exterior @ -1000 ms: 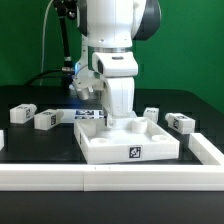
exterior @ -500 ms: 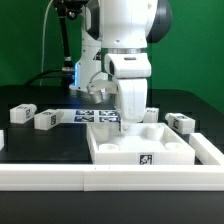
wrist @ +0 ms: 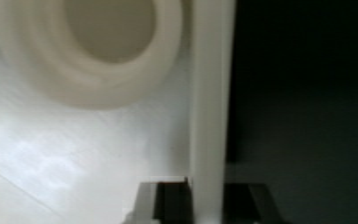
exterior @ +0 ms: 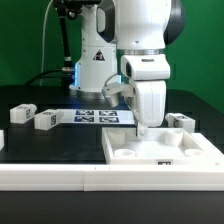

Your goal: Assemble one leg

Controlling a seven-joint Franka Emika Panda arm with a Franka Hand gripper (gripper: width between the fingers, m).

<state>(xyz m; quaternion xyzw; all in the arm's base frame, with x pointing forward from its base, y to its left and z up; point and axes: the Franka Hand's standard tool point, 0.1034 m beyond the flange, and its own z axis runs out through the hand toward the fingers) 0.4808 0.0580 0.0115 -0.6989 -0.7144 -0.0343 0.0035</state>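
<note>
My gripper is shut on the far rim of the large flat white slab, which lies on the table at the exterior view's right, by the front rail. In the wrist view the slab's rim runs between my two dark fingers, next to a round corner socket. Two legs, small white tagged blocks, lie at the exterior view's left. Another leg lies at the right, behind the slab. The fourth leg is hidden.
The marker board lies flat at the back middle, near the robot's base. A white rail borders the table's front and a second rail runs along the exterior view's right.
My gripper has moved toward the exterior view's right, taking the slab with it along the front rail. The legs have not moved.
</note>
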